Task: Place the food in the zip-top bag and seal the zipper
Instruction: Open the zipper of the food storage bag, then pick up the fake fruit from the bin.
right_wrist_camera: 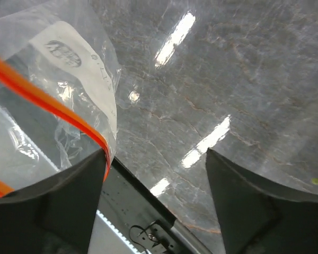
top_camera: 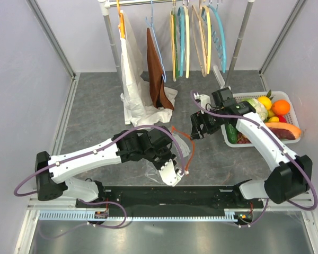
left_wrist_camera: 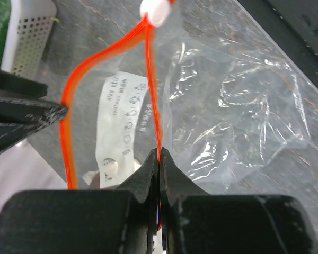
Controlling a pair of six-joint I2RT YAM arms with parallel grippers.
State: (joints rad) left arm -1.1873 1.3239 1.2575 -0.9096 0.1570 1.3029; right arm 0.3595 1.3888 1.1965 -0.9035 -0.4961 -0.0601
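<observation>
The clear zip-top bag [top_camera: 183,149] hangs from my left gripper with its mouth open. Its orange-red zipper [top_camera: 179,135] loops upward. My left gripper [top_camera: 172,159] is shut on one lip of the zipper [left_wrist_camera: 152,95], with the white slider [left_wrist_camera: 156,10] at the far end. My right gripper [top_camera: 199,127] is open and empty beside the bag mouth. In the right wrist view its left finger [right_wrist_camera: 69,201] touches the zipper strip [right_wrist_camera: 53,103]. The food sits in the basket: round orange [top_camera: 281,107], yellow fruit [top_camera: 264,102], dark green cucumber [top_camera: 231,132]. The bag holds no food.
The white slatted basket [top_camera: 291,98] at the right also holds a pale cabbage [top_camera: 258,110] and a red meat slab [top_camera: 284,130]. A rack behind carries a white garment [top_camera: 133,90], a brown garment [top_camera: 157,74] and coloured hangers [top_camera: 196,37]. A black rail [top_camera: 175,196] runs along the near edge.
</observation>
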